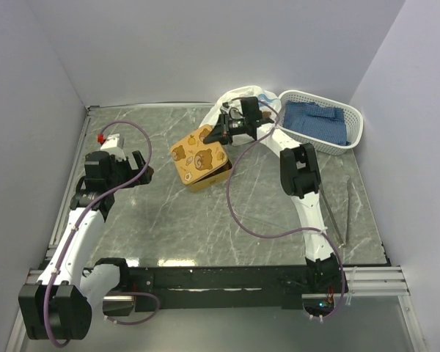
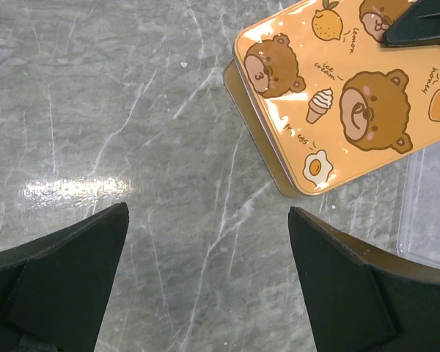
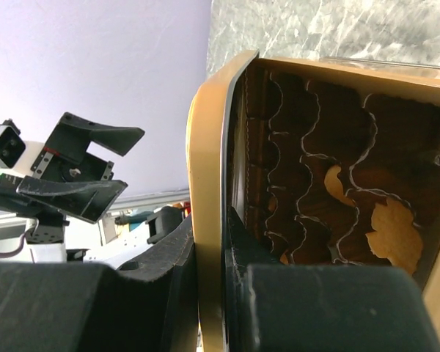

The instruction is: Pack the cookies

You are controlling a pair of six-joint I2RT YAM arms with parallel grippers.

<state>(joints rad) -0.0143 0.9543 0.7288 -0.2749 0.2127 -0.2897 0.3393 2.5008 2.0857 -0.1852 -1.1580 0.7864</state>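
Note:
A square tin [image 1: 209,178] stands at the middle of the table, its yellow lid [image 1: 198,155] with bear drawings tilted over it. My right gripper [image 1: 221,133] is shut on the lid's far edge. In the right wrist view the lid's golden rim [image 3: 209,147] is pinched in that gripper [image 3: 220,242], and beneath it brown scalloped dividers hold the cookies [image 3: 396,235], orange-brown and partly hidden. My left gripper [image 1: 143,170] hangs open to the left of the tin. Below the open left gripper [image 2: 208,213] is bare marble, with the lid [image 2: 345,95] at upper right.
A white basket [image 1: 326,121] with blue cloth stands at the back right, a crumpled white bag [image 1: 242,99] beside it. Metal tongs [image 1: 345,213] lie near the right edge. A clear plastic sheet [image 2: 433,198] lies by the tin. Walls enclose three sides.

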